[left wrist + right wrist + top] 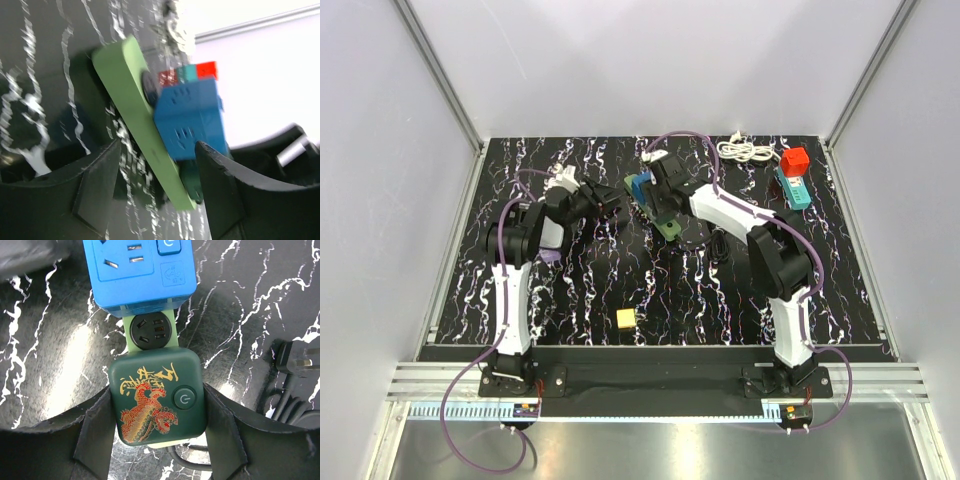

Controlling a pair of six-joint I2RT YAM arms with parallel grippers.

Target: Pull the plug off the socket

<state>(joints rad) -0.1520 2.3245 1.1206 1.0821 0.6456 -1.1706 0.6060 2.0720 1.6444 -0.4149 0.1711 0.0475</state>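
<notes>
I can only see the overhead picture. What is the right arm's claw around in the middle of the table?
Observer: A dark green adapter with a gold and red dragon printed on it; the right gripper has its fingers against both its sides.
Visitor: Is anything plugged in beside it?
Observer: No, the black socket next to it shows bare holes.
Visitor: And the left claw?
Observer: The left gripper is open, with a blue power block ahead, beyond its fingertips.
</notes>
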